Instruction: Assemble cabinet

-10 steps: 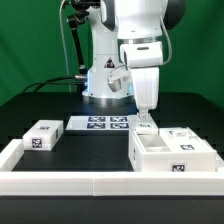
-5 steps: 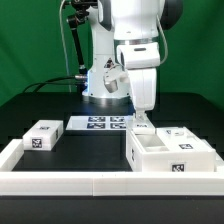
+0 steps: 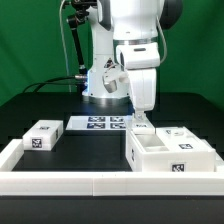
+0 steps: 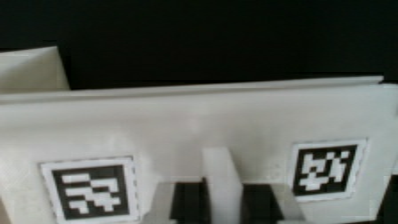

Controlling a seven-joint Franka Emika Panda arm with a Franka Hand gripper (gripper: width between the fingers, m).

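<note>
The cabinet (image 3: pixel 165 152), a large white open box with tags, lies at the exterior view's right, inside the border rail. My gripper (image 3: pixel 143 122) stands straight down over its rear wall, with the jaws either side of a small upright strip and closed on it. In the wrist view the cabinet wall (image 4: pixel 214 120) fills the lower part of the picture with a tag on each side, and my gripper (image 4: pixel 226 200) pinches a white upright strip of it. A small white tagged block (image 3: pixel 42 135) lies apart at the exterior view's left. Another tagged white piece (image 3: pixel 186 133) sits within the cabinet's right part.
The marker board (image 3: pixel 100 123) lies flat in front of the robot base, between the left block and the cabinet. A low white border rail (image 3: pixel 90 178) runs along the front and up the left side. Black table surface lies between them.
The cabinet and my gripper have shifted together a little toward the exterior view's left between the oldest frame and the middle one. Nothing has moved since.
</note>
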